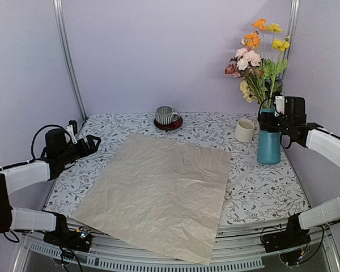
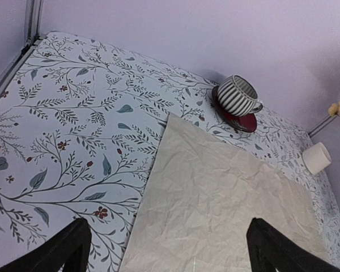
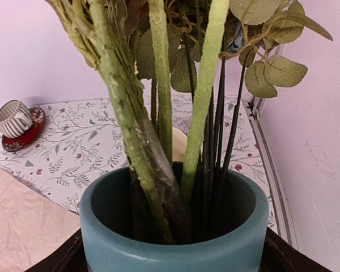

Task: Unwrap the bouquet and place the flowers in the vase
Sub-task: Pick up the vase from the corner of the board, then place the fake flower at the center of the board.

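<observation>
Top external view shows the flowers (image 1: 258, 56) standing in the vase (image 1: 268, 148), at the far right of the counter (image 1: 260, 192). Their stems run almost upright and the blooms spread above the rim. The right gripper (image 1: 272, 120) is at the vase's upper part. In the right wrist view its dark fingers (image 3: 59, 256) appear low on both sides of the teal wall, spread wide, with the vase directly ahead between them. They grip the vase by the wall; they do not hold any stem. A cream mug (image 1: 245, 130) stands just beside the vase on its left. The wrapping paper (image 1: 158, 192) lies flat and open across the middle of the counter, and a striped cup (image 1: 166, 115) on a red saucer (image 1: 168, 123) is behind it. The left gripper (image 1: 89, 143) hovers at the left side, wide open and empty, well apart from the vase. I judge the task nearly finished. The right arm is the nearer one, and it should carry the vase steadily left, toward the middle of the counter, so as not to tip it.
</observation>
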Controlling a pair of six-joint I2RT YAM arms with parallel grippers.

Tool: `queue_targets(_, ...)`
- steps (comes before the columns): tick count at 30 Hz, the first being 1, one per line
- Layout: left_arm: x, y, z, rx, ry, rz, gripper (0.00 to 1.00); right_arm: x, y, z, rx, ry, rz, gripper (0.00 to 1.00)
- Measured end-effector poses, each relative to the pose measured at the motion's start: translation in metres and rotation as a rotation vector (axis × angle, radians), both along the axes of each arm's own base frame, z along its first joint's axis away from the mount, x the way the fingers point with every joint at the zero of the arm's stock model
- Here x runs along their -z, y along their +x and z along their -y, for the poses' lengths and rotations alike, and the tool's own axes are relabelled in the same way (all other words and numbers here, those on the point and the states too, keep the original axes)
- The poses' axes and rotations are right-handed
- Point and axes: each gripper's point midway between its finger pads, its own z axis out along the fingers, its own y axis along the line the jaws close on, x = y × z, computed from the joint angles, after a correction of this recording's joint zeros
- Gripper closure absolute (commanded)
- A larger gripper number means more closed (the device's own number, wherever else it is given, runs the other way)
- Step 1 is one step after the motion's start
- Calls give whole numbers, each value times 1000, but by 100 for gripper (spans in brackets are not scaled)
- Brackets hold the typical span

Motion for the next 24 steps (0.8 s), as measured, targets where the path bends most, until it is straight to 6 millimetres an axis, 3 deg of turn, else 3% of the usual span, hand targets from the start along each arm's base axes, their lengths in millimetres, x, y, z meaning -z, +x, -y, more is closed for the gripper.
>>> queue_targets(7, 0, 0, 1, 5, -2, 0, 2, -33, -4, -55, -157, -34, 169, 44)
queue_targets(16, -7, -6, 8, 48, -21, 22, 2, -56, -3, -129, -358, -27, 353, 45)
queue_targets(20, -12, -12, 17, 98, -45, 44, 2, -55, 8, -153, -414, -5, 414, 45)
queue_targets(24, -22, -15, 35, 179, -73, 79, 2, -41, 18, -174, -460, 16, 422, 45)
